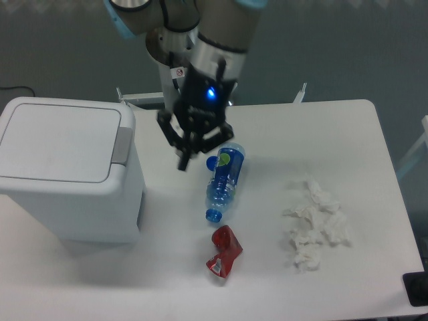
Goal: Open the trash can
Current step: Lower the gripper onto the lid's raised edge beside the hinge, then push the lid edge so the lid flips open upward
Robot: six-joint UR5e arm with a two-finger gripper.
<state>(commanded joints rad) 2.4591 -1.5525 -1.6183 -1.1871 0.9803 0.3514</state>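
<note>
The trash can (67,194) is a big white bin on the left of the table, with its flat lid (57,142) down. A grey button strip (122,144) runs along the lid's right edge. My gripper (192,154) hangs above the table just right of the bin, about level with the button strip and a short gap from it. Its fingers are closed with nothing between them. A blue light glows on the wrist above.
A blue plastic bottle (225,179) lies just right of the gripper, with a blue cap (211,162) beside it. A crushed red can (225,251) lies nearer the front. Crumpled white tissue (315,223) lies on the right. The robot base (182,60) stands behind.
</note>
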